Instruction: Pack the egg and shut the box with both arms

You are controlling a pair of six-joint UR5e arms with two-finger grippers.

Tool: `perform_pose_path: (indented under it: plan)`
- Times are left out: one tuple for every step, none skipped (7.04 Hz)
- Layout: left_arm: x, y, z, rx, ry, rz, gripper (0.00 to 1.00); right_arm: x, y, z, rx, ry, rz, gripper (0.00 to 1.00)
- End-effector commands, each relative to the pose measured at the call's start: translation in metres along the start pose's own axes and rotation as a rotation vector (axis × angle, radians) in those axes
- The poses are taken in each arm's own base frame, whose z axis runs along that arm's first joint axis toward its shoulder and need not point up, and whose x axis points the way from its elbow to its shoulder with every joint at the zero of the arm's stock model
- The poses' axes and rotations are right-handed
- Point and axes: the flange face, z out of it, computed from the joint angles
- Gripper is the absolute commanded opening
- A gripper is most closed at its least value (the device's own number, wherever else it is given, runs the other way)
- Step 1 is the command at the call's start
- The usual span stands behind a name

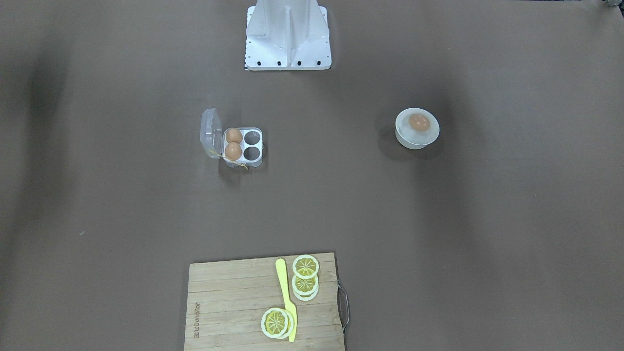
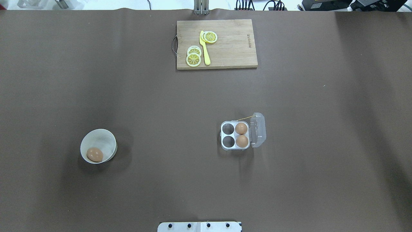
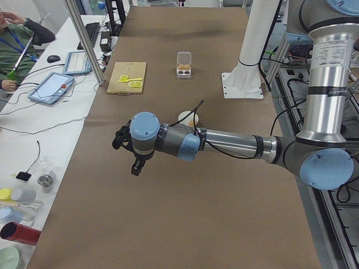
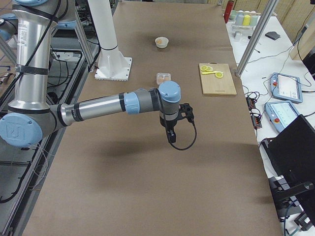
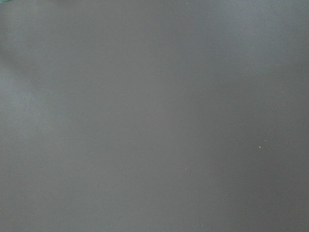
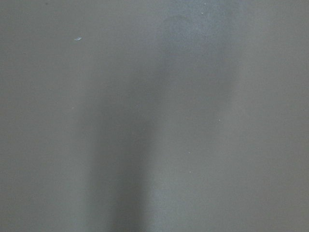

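Note:
One egg [image 1: 419, 122] lies in a round white bowl [image 1: 404, 139]; it also shows in the overhead view [image 2: 95, 154]. The clear box [image 1: 252, 153] stands open on the table, its lid [image 1: 208, 132] tipped up on the side. Two more eggs [image 2: 241, 128] fill the cells next to the lid, and the other two cells are empty. A thin yellow string hangs at the box's corner. My left gripper [image 3: 134, 167] and right gripper [image 4: 171, 136] hover over bare table at opposite ends, far from both. I cannot tell whether either is open or shut.
A wooden cutting board [image 2: 231, 48] with lemon slices and a yellow knife [image 2: 204, 48] lies at the far edge. The white robot base [image 1: 287, 44] stands on my side. Both wrist views show only brown table cover.

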Motion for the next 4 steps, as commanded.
perform_pose_path:
  plan:
    - [0.012, -0.007, -0.002, 0.032, 0.009, 0.045, 0.98, -0.012, -0.019, -0.011, 0.043, 0.006, -0.048, 1.00]
    - [0.031, -0.005, -0.006, 0.071, 0.028, 0.096, 0.98, -0.019, -0.024, -0.009, 0.063, 0.004, -0.085, 1.00]
    - [0.059, -0.015, 0.010, 0.057, 0.065, 0.138, 0.98, -0.029, -0.028, -0.007, 0.082, -0.004, -0.126, 1.00]
    - [0.097, -0.026, 0.020, 0.049, 0.090, 0.210, 0.98, -0.040, -0.032, 0.000, 0.092, -0.006, -0.173, 1.00]
